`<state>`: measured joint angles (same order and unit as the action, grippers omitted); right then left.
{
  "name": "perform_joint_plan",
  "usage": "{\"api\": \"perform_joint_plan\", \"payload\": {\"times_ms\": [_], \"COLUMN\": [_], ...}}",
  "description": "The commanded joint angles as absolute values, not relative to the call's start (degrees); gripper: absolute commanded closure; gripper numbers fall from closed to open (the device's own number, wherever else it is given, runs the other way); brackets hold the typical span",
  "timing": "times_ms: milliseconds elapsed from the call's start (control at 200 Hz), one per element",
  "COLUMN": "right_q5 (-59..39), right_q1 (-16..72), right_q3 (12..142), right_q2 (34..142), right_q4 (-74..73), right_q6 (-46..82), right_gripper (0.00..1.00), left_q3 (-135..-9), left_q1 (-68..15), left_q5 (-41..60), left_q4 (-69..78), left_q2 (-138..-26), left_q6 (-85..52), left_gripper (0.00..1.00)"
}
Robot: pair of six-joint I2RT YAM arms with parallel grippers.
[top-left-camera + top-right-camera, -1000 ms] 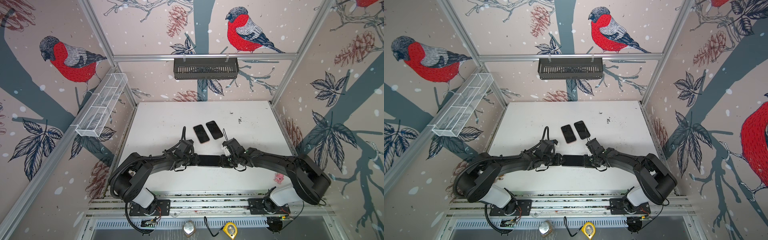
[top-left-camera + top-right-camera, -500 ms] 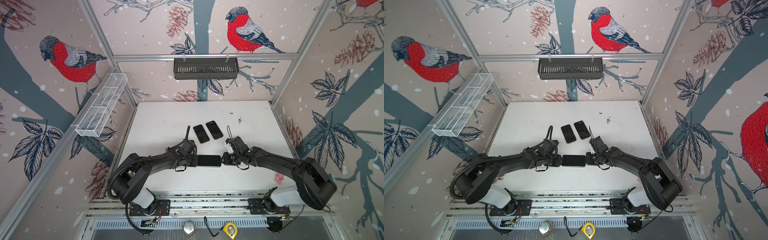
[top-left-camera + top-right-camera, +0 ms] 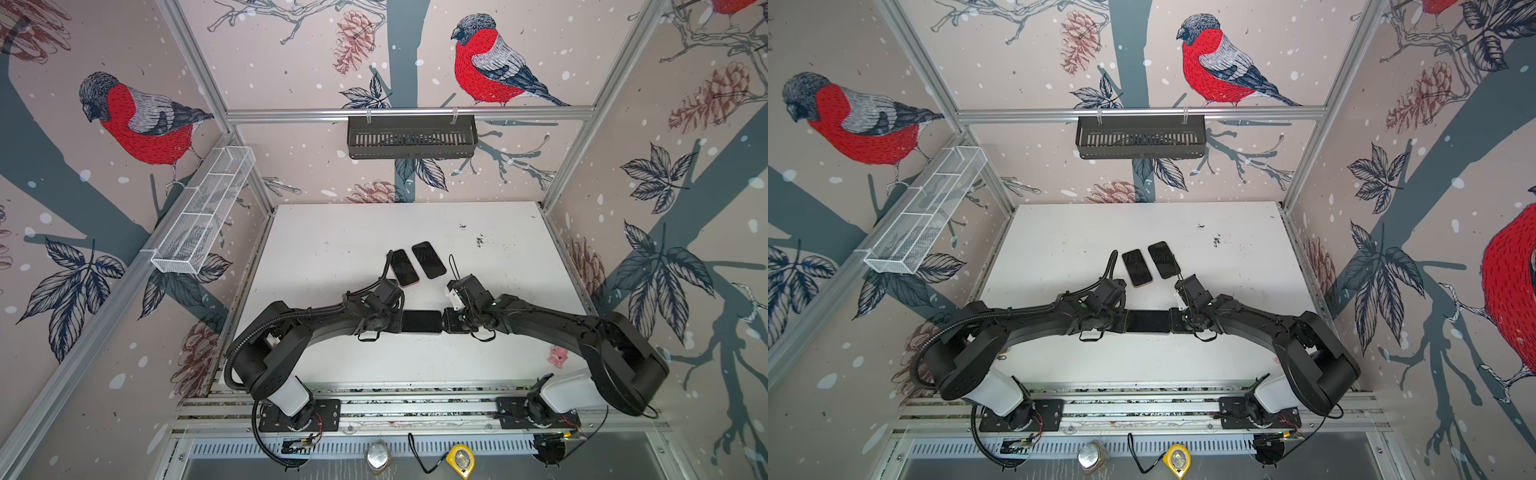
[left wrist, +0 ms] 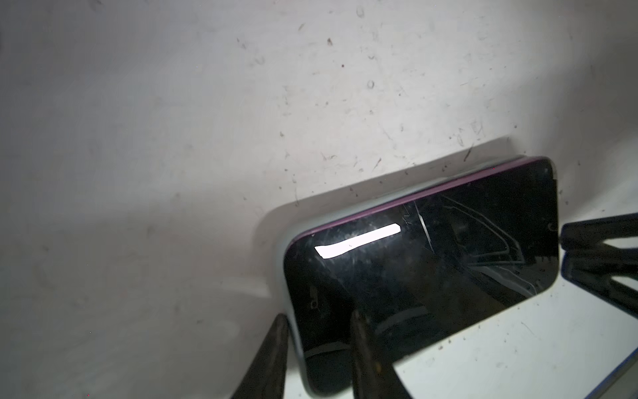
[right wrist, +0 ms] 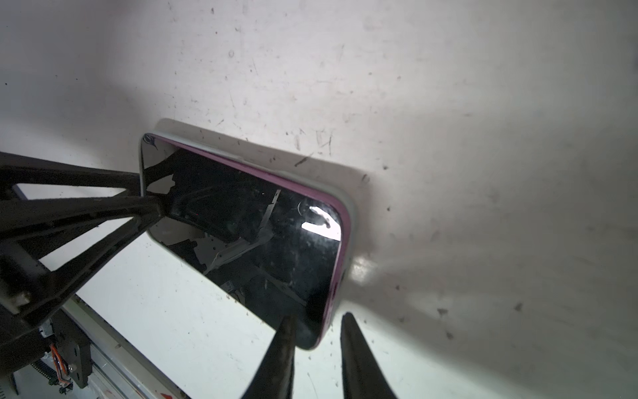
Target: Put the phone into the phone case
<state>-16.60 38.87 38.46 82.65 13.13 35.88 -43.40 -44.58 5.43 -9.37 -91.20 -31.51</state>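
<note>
At 6 o'clock on white worktop (image 3: 332, 249): purple-rimmed black phone (image 3: 420, 321), screen-up inside pale grey case (image 5: 351, 224). At its 9 o'clock, left end effector (image 4: 318, 317); at 3, right end effector (image 5: 317, 317); each narrowly parted astride an end; clamped or not, cannot tell. At 12, two loose black phones (image 3: 404, 267).

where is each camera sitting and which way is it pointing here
Top views: high above the robot's base side, tilted down toward the back wall; table, phone and both whole arms show.
Left wrist: on the left arm, aimed along the left gripper at one end of the phone; its fingers in the foreground, right gripper beyond.
Right wrist: on the right arm, aimed at the opposite end; its own fingers near, left gripper beyond.
Shared: both wrist views show the same phone, from opposite ends.
</note>
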Motion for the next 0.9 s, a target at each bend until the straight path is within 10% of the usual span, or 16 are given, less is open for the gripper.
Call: {"api": "perform_joint_plan", "payload": {"times_ms": [0,896], "right_q5": [-17.15,-15.80], "right_q1": [39.36,42.16], "right_q3": [38.93,39.24], "right_q2": [83.19,85.93], "right_q4": [12.42,11.23], "right_q6": [35.90,36.91], "right_gripper": [0.75,0.81], "left_q3": [-41.83,-35.51], "left_q1": [-44.94,-44.91], "left_q5": [5.39,15.29], "left_q4": [-16.77,-9.14], "left_q2": [-91.33,-90.18], "left_q6": [-31.10,-33.83], "left_gripper": [0.69,0.67]}}
